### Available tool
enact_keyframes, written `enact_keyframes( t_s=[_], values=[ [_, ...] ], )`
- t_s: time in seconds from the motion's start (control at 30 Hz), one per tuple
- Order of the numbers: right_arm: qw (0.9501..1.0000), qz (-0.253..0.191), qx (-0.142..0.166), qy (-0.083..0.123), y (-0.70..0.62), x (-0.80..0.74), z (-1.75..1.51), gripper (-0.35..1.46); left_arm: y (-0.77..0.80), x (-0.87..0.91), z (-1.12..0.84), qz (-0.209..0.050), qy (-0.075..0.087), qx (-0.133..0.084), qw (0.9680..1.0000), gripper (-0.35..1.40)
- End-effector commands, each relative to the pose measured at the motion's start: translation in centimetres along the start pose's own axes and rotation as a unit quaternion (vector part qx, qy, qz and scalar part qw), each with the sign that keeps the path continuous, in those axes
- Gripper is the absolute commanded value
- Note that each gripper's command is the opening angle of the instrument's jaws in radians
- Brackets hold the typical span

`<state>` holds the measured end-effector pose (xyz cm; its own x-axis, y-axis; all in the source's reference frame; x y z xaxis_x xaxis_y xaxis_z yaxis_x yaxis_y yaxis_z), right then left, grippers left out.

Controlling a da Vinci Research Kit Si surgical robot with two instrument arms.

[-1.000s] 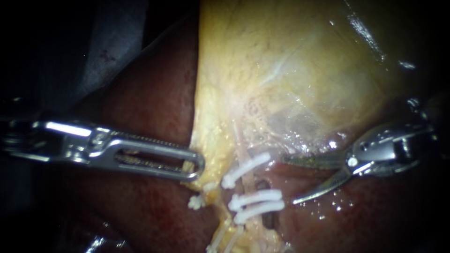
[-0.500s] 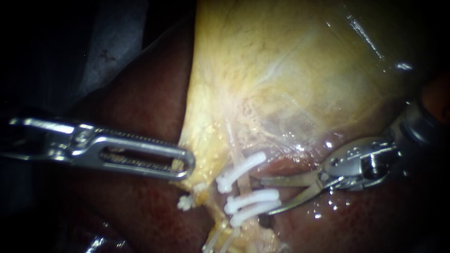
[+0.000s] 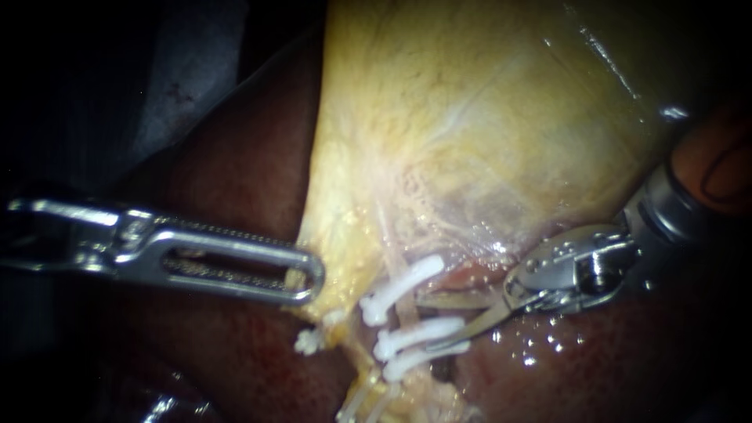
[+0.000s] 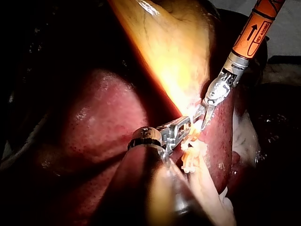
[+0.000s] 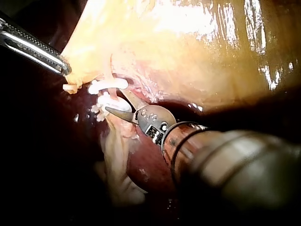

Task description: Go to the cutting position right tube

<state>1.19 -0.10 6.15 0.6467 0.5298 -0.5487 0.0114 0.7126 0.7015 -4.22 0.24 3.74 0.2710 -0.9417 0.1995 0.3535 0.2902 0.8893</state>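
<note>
Straddling right tube, seemingly: right instrument.

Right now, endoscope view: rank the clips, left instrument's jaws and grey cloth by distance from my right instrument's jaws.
1. Clips, at the open jaws of the right instrument.
2. Left instrument, at the yellow tissue, left side.
3. Grey cloth, far upper left.

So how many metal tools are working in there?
2. The left instrument comes in from the left, gripping the gallbladder edge; the right instrument comes in from the right, open at the white clips. No others show.
</note>
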Motion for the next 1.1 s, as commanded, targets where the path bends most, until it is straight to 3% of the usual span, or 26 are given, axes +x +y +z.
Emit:
enact_keyframes(
  t_s=[0.03,0.3,0.57,1.1],
  values=[
    [1.0000,0.000,-0.001,0.000,0.01,0.01,0.01,0.39,0.00,0.00,0.00,0.000,0.000,0.000,1.0000,-0.35],
    [1.0000,0.002,0.002,0.000,0.02,0.10,0.11,0.32,0.00,0.00,0.00,0.000,0.000,0.000,1.0000,-0.35],
    [1.0000,0.004,0.003,0.000,0.02,0.13,0.15,0.13,0.00,0.00,0.00,0.000,0.000,0.000,1.0000,-0.35],
    [1.0000,0.004,0.003,-0.001,0.03,0.14,0.16,0.10,0.00,0.00,0.00,0.000,0.000,0.000,1.0000,-0.35]
  ],
)
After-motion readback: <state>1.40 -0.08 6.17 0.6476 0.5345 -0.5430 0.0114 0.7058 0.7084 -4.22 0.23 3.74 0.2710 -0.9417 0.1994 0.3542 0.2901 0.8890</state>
